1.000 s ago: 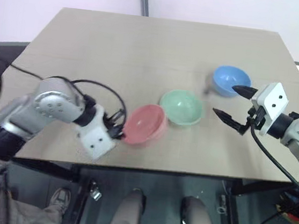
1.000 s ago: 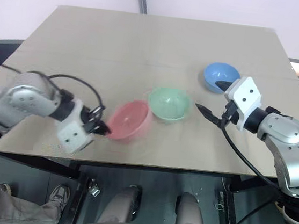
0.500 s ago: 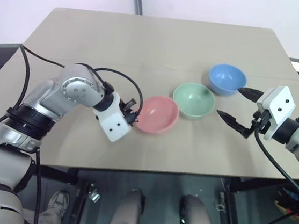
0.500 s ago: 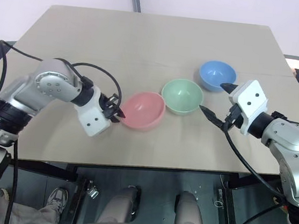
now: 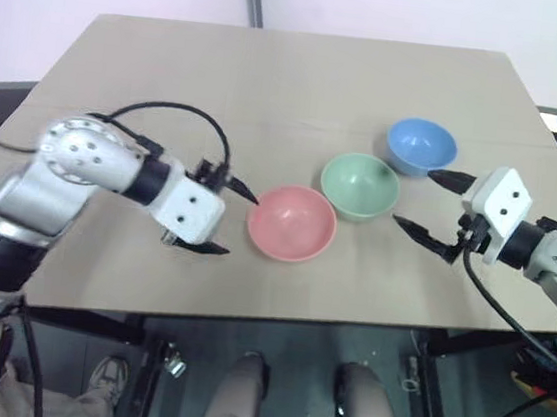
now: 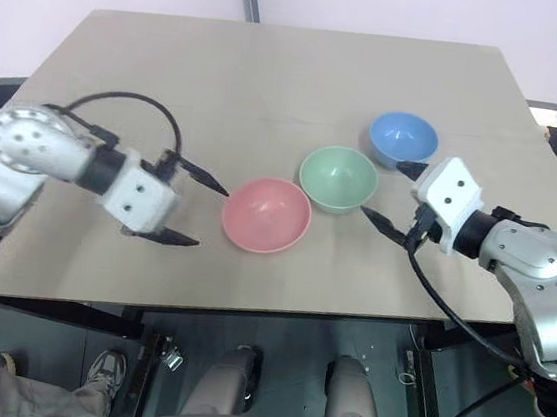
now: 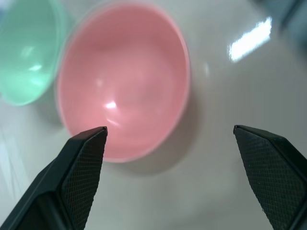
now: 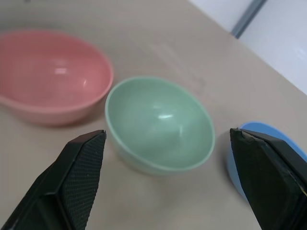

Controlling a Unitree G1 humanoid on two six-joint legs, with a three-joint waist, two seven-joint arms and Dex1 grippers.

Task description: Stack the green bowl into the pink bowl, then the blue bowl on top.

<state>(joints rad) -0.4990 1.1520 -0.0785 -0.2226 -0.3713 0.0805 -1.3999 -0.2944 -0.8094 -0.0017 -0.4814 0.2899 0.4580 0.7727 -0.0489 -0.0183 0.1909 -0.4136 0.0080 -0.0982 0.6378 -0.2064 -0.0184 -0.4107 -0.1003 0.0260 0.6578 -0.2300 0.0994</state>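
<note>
Pink, green and blue, my three bowls sit upright in a diagonal row on the tan table (image 5: 272, 87), none stacked. The pink bowl (image 5: 292, 222) is nearest me, the green bowl (image 5: 360, 186) just beside it, and the blue bowl (image 5: 421, 146) farthest away and to the right. My left gripper (image 5: 225, 219) hovers just left of the pink bowl, fingers spread wide and holding nothing. My right gripper (image 5: 428, 206) hangs just right of the green bowl, fingers equally wide and empty.
</note>
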